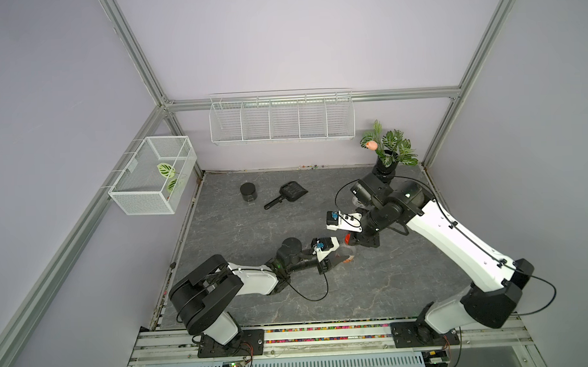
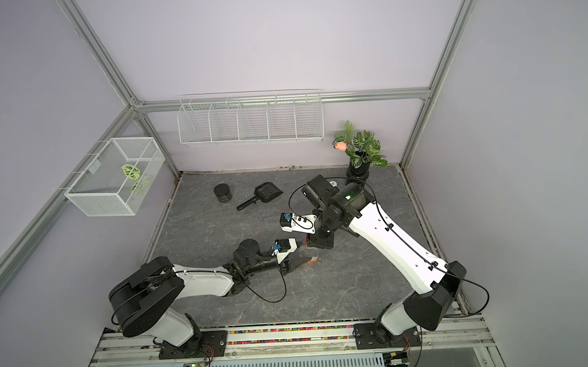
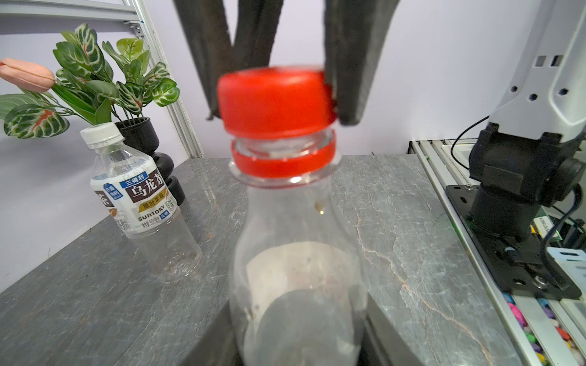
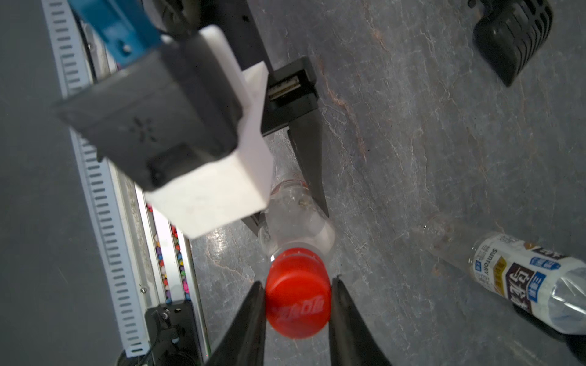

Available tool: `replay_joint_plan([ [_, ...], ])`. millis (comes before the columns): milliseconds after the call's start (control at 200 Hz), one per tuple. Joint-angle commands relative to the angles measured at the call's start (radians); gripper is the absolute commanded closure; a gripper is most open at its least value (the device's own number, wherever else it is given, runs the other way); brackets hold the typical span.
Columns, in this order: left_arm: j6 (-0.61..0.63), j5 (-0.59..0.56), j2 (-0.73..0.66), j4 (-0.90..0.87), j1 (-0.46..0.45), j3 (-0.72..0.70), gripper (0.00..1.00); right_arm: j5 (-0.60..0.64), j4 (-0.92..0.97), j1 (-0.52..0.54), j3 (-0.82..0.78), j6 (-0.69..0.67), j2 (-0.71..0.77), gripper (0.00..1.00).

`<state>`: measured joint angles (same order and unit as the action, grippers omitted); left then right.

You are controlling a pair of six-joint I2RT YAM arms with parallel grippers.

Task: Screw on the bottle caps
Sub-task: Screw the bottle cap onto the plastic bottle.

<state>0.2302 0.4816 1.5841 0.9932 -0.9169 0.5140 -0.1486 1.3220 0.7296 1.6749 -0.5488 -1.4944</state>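
My left gripper (image 3: 298,336) is shut on the lower body of the tall clear bottle (image 3: 298,237), which is held upright above the grey table. The red cap (image 3: 276,101) sits on the bottle's neck, with thread showing above the red ring. My right gripper (image 4: 298,304) reaches down from above, and its two fingers press on opposite sides of that red cap (image 4: 298,307). In both top views the grippers meet at mid-table, right of centre, around this bottle (image 1: 347,253) (image 2: 310,257). The shorter bottle (image 3: 133,190), with a printed white label, stands near the vase with the white cap (image 3: 101,133) on it.
A black vase with plants (image 1: 387,154) stands at the back right corner. A black round jar (image 1: 248,192) and a black scoop (image 1: 288,194) lie at the back. White wire baskets (image 1: 282,119) (image 1: 152,174) hang on the walls. A rail (image 1: 324,331) runs along the front edge.
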Motion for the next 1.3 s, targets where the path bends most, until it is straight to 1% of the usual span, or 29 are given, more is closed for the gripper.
replay_joint_plan([
  [0, -0.001, -0.055, 0.04, -0.08, 0.0, 0.009, 0.51, 0.084, -0.027, 0.052, -0.069, 0.361, -0.008, 0.94],
  [70, -0.023, -0.071, 0.05, -0.035, -0.001, 0.0, 0.51, 0.216, -0.045, 0.102, -0.082, 0.607, -0.01, 0.94],
  [130, -0.039, -0.096, 0.052, -0.006, -0.001, -0.011, 0.51, 0.363, -0.026, 0.135, -0.078, 0.892, -0.021, 0.95],
  [150, -0.042, -0.105, 0.052, -0.002, -0.001, -0.013, 0.51, 0.391, -0.002, 0.14, -0.072, 1.0, -0.025, 0.95],
  [200, -0.042, -0.13, 0.05, 0.001, 0.0, -0.016, 0.51, 0.422, 0.069, 0.142, -0.057, 1.289, -0.044, 0.95],
  [220, -0.043, -0.141, 0.05, 0.002, -0.002, -0.018, 0.51, 0.418, 0.078, 0.146, -0.061, 1.38, -0.046, 0.95],
  [240, -0.045, -0.148, 0.05, 0.004, -0.001, -0.019, 0.51, 0.401, 0.066, 0.153, -0.073, 1.442, -0.043, 0.94],
  [270, -0.045, -0.152, 0.052, 0.009, -0.002, -0.021, 0.51, 0.392, 0.035, 0.177, -0.096, 1.502, -0.037, 0.94],
  [305, -0.046, -0.156, 0.054, 0.016, -0.002, -0.024, 0.51, 0.419, 0.001, 0.211, -0.116, 1.57, -0.027, 0.96],
  [340, -0.048, -0.158, 0.054, 0.021, -0.005, -0.026, 0.51, 0.443, -0.026, 0.234, -0.129, 1.616, -0.024, 0.98],
  [380, -0.049, -0.155, 0.054, 0.021, -0.008, -0.026, 0.51, 0.452, -0.041, 0.245, -0.131, 1.655, -0.024, 0.98],
  [450, -0.046, -0.154, 0.057, 0.016, -0.012, -0.023, 0.51, 0.484, -0.048, 0.264, -0.116, 1.686, -0.026, 0.93],
  [515, -0.047, -0.152, 0.056, 0.011, -0.011, -0.022, 0.51, 0.522, -0.048, 0.274, -0.094, 1.682, -0.014, 0.87],
  [570, -0.05, -0.163, 0.056, 0.01, -0.012, -0.024, 0.51, 0.554, -0.098, 0.281, -0.111, 1.64, 0.027, 0.75],
  [610, -0.049, -0.169, 0.057, 0.009, -0.011, -0.026, 0.51, 0.55, -0.162, 0.28, -0.146, 1.585, 0.067, 0.66],
  [695, -0.078, -0.199, 0.055, 0.007, -0.013, -0.031, 0.51, 0.507, -0.296, 0.28, -0.232, 1.414, 0.155, 0.51],
  [715, -0.08, -0.205, 0.055, 0.007, -0.011, -0.031, 0.51, 0.483, -0.335, 0.281, -0.256, 1.352, 0.175, 0.47],
  [770, -0.077, -0.215, 0.055, 0.008, -0.012, -0.034, 0.51, 0.39, -0.379, 0.275, -0.307, 1.175, 0.222, 0.41],
  [825, -0.078, -0.221, 0.057, 0.008, -0.011, -0.036, 0.51, 0.372, -0.331, 0.272, -0.32, 1.062, 0.25, 0.37],
  [940, -0.07, -0.192, 0.055, 0.007, -0.011, -0.04, 0.51, 0.258, -0.27, 0.232, -0.316, 0.794, 0.29, 0.36],
  [985, -0.06, -0.183, 0.055, -0.004, -0.01, -0.037, 0.51, 0.205, -0.257, 0.198, -0.301, 0.684, 0.295, 0.36],
  [1045, -0.046, -0.174, 0.05, -0.027, -0.011, -0.029, 0.51, 0.193, -0.245, 0.152, -0.278, 0.577, 0.297, 0.37],
  [1105, -0.031, -0.16, 0.048, -0.04, -0.011, -0.025, 0.51, 0.127, -0.231, 0.095, -0.26, 0.433, 0.294, 0.37],
  [1175, -0.026, -0.136, 0.045, -0.046, -0.011, -0.023, 0.51, 0.02, -0.209, 0.035, -0.235, 0.258, 0.281, 0.39],
  [1260, -0.027, -0.101, 0.047, -0.056, -0.012, -0.017, 0.51, -0.015, -0.206, -0.006, -0.22, 0.078, 0.264, 0.39],
  [1295, -0.03, -0.089, 0.048, -0.053, -0.011, -0.017, 0.51, -0.024, -0.21, -0.023, -0.21, 0.031, 0.251, 0.39],
])
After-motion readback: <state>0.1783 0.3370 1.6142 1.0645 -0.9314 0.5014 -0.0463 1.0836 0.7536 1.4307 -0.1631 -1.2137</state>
